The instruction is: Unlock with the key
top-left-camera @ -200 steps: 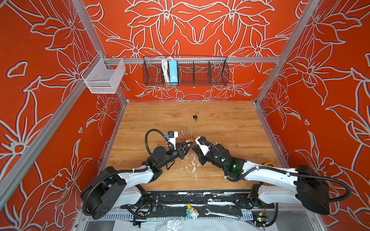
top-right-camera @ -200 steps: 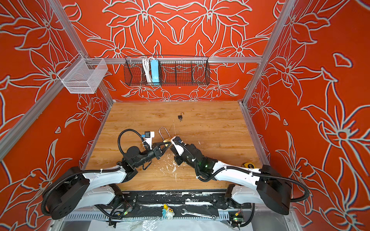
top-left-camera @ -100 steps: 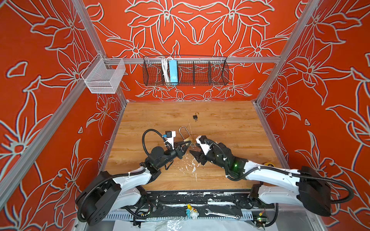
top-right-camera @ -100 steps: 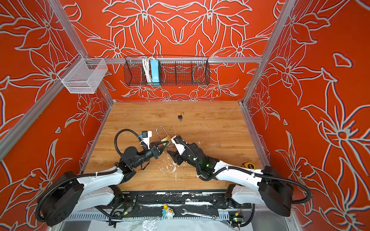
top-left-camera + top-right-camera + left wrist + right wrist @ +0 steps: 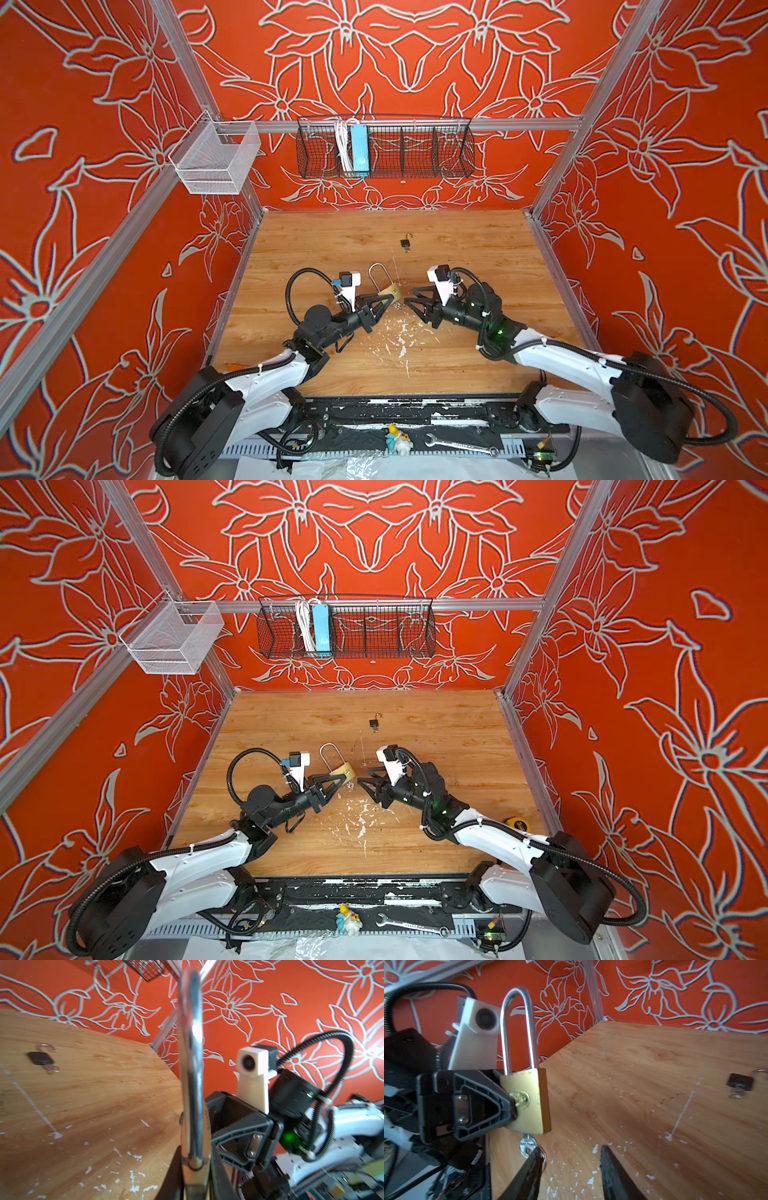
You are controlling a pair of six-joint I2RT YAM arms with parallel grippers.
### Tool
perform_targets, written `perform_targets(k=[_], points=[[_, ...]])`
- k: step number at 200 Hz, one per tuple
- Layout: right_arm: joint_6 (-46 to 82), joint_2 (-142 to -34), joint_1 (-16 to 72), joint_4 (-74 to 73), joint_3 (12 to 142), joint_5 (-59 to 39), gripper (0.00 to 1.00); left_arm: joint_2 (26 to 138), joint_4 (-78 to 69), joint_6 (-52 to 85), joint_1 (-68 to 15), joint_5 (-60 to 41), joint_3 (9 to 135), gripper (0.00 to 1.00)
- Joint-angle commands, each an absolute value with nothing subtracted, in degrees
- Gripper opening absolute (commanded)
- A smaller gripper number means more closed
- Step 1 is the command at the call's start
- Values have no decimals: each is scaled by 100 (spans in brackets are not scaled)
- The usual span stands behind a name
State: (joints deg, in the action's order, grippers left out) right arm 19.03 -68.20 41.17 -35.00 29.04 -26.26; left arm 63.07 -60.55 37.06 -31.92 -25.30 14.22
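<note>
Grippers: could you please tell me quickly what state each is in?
Left gripper: shut on the brass padlock.
Right gripper: open, holding nothing.

We see a brass padlock (image 5: 527, 1103) with a long silver shackle, held upright off the table near the middle of the scene. It shows in both top views (image 5: 392, 292) (image 5: 348, 771). Both legs of the shackle sit down in the body, so it looks locked. The left gripper (image 5: 387, 299) pinches the body by its flat faces. A small silver key (image 5: 527, 1144) sticks in the underside, its head hanging below with a ring on it.
</note>
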Motion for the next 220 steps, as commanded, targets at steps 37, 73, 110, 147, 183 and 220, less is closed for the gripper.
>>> perform_targets(k=[37,73,110,147,183,220], points=[[2303,-7241,4087,-4306,3030,-4084,29,6245,-6832,3613,-3164,-2936,1596,0],[2312,-7271,4086,-4228,3072,-4137,21,6017,-6606,3485,-3148,-2710,1530,0],[2333,-7287,4087,-4212,3089,-4131,21,5827,-6434,3437,-3121,-2639,1512,0],[2351,-7272,4087,-4197,3102,-4066,4,5952,-6498,3501,-3111,-2704,1549,0],[2389,-7164,4086,-4201,3054,-3939,0,6227,-6645,3557,-3111,-2938,1625,0],[2417,-7025,4087,-4280,2958,-3800,0,6805,-6955,3672,-3111,-3645,1879,0]])
